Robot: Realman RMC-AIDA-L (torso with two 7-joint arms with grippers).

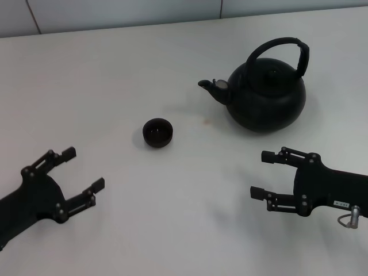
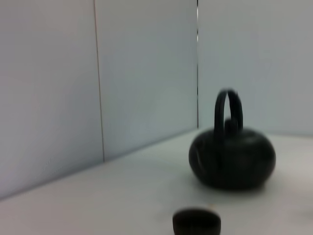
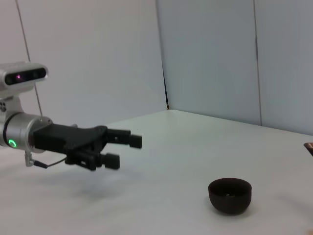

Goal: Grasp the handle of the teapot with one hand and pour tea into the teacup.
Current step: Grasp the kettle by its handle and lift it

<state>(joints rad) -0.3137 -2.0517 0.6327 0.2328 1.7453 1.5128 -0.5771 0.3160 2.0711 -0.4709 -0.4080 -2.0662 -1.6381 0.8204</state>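
The teapot (image 1: pixel 266 95) stands upright on the white worktop (image 1: pixel 115 69), on the robot's right and toward the far side, its short spout (image 1: pixel 211 86) pointing toward the robot's left. The arched handle (image 1: pixel 280 50) stands upright over the lid, clear of the body along its whole span. The teacup (image 1: pixel 157 132) sits well apart from the teapot, to the spout side and nearer the robot.

Right tool (image 1: pixel 263 174): just above or on the worktop near the teapot on its robot side, not touching it, fingers spread wide with nothing between them. Left tool (image 1: pixel 85 168): low at the near left, well apart from both objects, fingers likewise spread and empty.

Handling, as judged: the teapot looks rigid and, for its bulk, probably heavy, more so if filled. Its matte finish should give fair grip. The crown of the handle is the sound place to take hold, the fingers closing across the bar; a grip lower on one leg would likely let the body swing. The teacup is small and light, and a knock from the spout could shift or tip it.

Contents: the teapot's fill cannot be seen, as the lid is on. The teacup interior is dark; no liquid can be made out.
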